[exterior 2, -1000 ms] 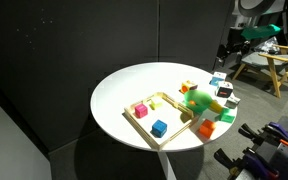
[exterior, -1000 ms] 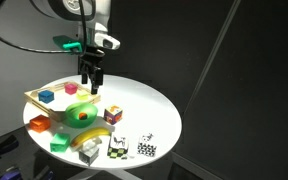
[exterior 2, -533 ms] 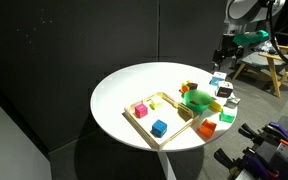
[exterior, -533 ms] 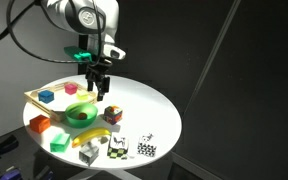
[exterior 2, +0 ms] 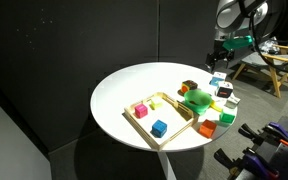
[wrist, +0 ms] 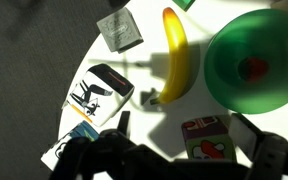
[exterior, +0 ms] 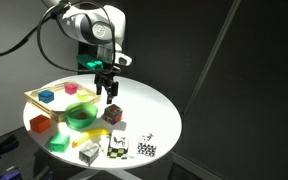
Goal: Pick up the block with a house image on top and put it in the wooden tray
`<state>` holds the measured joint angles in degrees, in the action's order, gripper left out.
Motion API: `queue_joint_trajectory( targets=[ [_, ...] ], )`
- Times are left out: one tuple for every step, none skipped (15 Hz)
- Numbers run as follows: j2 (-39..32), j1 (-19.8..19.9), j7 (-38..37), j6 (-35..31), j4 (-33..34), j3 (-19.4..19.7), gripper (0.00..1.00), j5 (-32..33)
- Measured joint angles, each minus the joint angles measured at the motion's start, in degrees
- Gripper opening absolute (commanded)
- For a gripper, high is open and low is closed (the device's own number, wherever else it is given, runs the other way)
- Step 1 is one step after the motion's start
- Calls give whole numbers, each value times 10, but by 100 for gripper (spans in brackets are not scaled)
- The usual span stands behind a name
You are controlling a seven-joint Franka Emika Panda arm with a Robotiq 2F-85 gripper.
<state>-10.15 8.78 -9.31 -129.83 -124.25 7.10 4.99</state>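
**A:** Where is the arm?

**B:** A white robot arm reaches over a round white table (exterior: 156,104) in a dark-walled room. Its gripper (exterior: 108,93) hangs well above the middle of the table, pointing down.

**A:** Are the fingers spread or closed?
**B:** They are spread wide and hold nothing. In the wrist view the dark fingers (wrist: 267,152) stand at the bottom of the picture, well apart.

**A:** And the thing it is meant to pick up?
**B:** The block with a house image on top (wrist: 209,140) sits on the table under the gripper. In the wrist view it lies between the two fingers. It has many-coloured printed sides and a top with a small picture on it. No finger touches it. In both exterior views it rests just beside a round green dish (exterior: 81,115), on the side facing away from the wooden tray (exterior 2: 144,127).

**A:** Where is that tray?
**B:** It lies near the table's edge, beyond the dish and well apart from the block. A pink cube (exterior 2: 140,110) and a blue cube (exterior 2: 159,127) lie inside it.

**A:** What else is on the table?
**B:** A banana (wrist: 174,55) lies just beside the dish. Black-and-white patterned cubes (exterior: 117,148), an orange block (exterior: 40,124) and a green block (exterior: 59,143) sit near the rim of the table.
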Motion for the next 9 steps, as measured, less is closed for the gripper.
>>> queue_joint_trajectory(
  targets=[
    [-9,-1,0,-1,10,0,100,0],
    [-18,-2,0,-2,20,0,100,0],
    [-27,-4,0,-2,30,0,100,0],
    [-35,-5,0,-2,41,0,100,0],
    [-44,-6,0,-2,52,0,100,0],
    [-54,-7,0,-2,63,0,100,0],
    [-63,-8,0,-1,75,0,100,0],
    [-73,-8,0,-1,86,0,100,0],
    [-83,-9,0,-1,97,0,100,0]
  ],
)
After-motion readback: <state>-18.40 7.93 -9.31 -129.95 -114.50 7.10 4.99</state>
